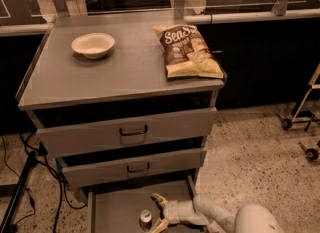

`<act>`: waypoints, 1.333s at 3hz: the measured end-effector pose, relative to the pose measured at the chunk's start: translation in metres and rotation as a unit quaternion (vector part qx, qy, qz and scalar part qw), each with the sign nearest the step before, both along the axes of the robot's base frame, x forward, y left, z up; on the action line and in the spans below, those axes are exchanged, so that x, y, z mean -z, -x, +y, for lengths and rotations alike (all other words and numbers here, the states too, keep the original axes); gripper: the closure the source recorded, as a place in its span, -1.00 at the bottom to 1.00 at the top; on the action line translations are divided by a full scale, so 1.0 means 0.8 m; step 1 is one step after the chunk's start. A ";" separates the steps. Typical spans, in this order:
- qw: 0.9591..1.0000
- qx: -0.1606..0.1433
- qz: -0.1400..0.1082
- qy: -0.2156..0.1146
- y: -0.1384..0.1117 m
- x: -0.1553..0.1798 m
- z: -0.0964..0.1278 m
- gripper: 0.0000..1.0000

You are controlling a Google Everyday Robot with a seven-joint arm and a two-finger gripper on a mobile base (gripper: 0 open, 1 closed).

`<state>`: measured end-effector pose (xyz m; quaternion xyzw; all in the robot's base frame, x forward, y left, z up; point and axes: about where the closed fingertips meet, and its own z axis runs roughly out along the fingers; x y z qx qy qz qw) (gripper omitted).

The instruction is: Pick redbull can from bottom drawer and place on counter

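Observation:
The redbull can (145, 217) is a small silver can standing upright on the grey floor of the open bottom drawer (112, 208), at the lower edge of the camera view. My gripper (156, 212) is low in the drawer just to the can's right, open, with one tan finger (159, 199) above and one below, the can at the mouth of the gap. The white arm runs off to the lower right. The counter (125, 69) is the grey flat top of the cabinet, above the two upper drawers.
A white bowl (93, 44) sits on the counter's back left and a chip bag (188, 51) on its right side. The two upper drawers stand slightly open. Cables and a black stand leg are on the floor at left; a wheeled base at far right.

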<state>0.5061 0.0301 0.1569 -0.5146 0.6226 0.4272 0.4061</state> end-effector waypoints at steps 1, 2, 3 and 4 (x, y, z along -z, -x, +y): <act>1.000 0.000 0.013 -0.013 0.009 0.010 0.013 -1.00; 0.999 -0.005 0.024 -0.029 0.027 0.012 0.023 -1.00; 0.999 -0.005 0.024 -0.029 0.027 0.012 0.024 -0.64; 0.999 -0.005 0.024 -0.029 0.027 0.012 0.024 -0.18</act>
